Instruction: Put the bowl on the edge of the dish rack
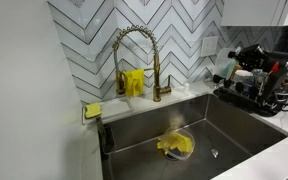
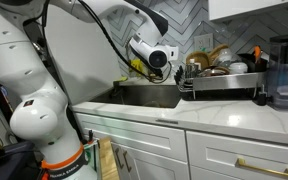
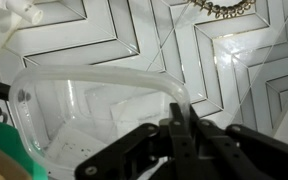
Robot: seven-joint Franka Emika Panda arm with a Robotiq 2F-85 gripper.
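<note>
In the wrist view, the clear bowl (image 3: 84,110) hung before the chevron tiles (image 3: 234,60), its rim pinched between the gripper's (image 3: 180,112) closed fingers. In an exterior view, the gripper hovered just beside the dish rack (image 2: 224,88).

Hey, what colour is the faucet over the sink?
Gold, like brass. The faucet shows best in an exterior view.

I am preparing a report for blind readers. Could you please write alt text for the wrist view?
The gripper pinches the rim of a clear glassy bowl between its dark fingers, low in the picture. Behind them is a white herringbone tile wall with dark grout, and part of a gold coiled faucet shows at the top edge.
</note>
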